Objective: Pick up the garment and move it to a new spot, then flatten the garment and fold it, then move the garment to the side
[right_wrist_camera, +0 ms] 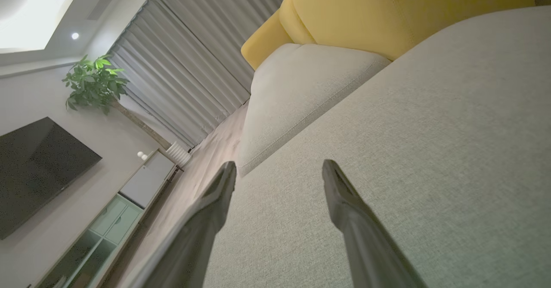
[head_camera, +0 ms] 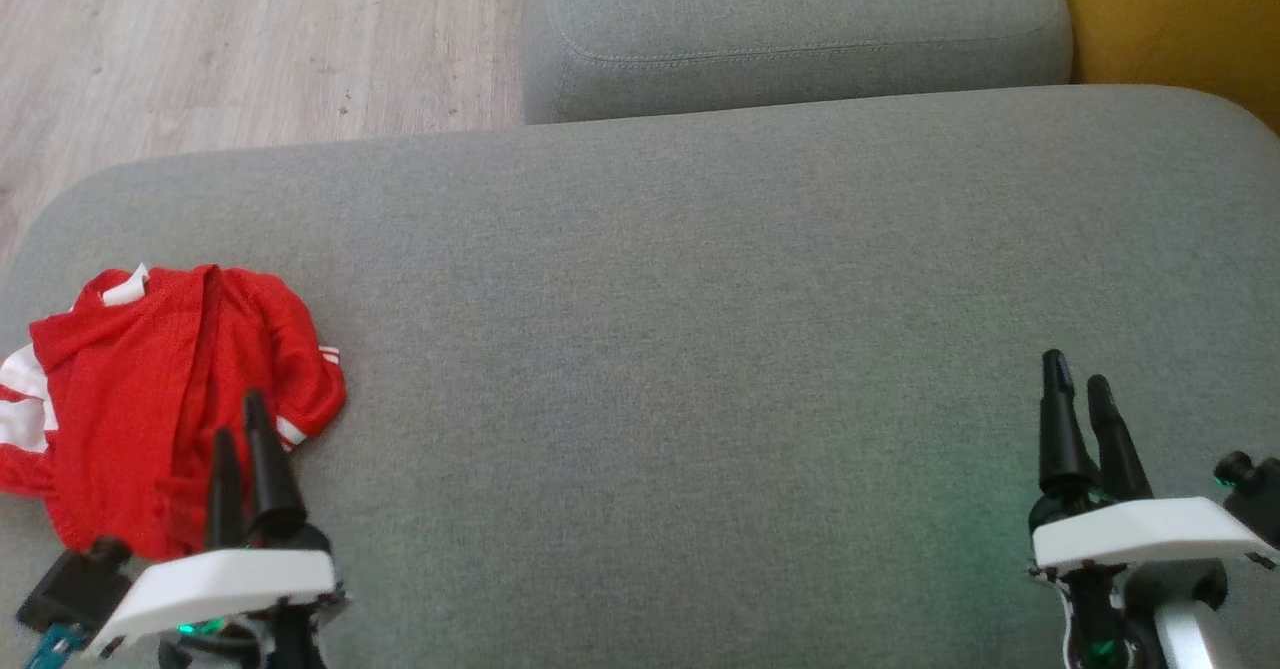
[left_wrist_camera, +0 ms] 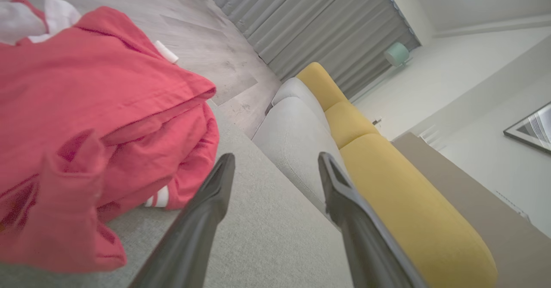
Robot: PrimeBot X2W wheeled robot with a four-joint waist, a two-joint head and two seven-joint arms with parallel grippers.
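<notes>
Grey woven-fabric sofa seat, pick-up stage: the crumpled red cloth garment with white stripes lies heaped at the seat's left end, not yet grasped.
I read the left gripper as spread wide and empty at the heap's near right edge. In its wrist view the cloth sits beside the fingers, not between them. The right gripper is likewise wide and empty, well apart over bare cushion. I judge the first step in hand: next, the left gripper must shift over the heap, lower, and close on a thick fold before carrying it toward the seat's open middle.
</notes>
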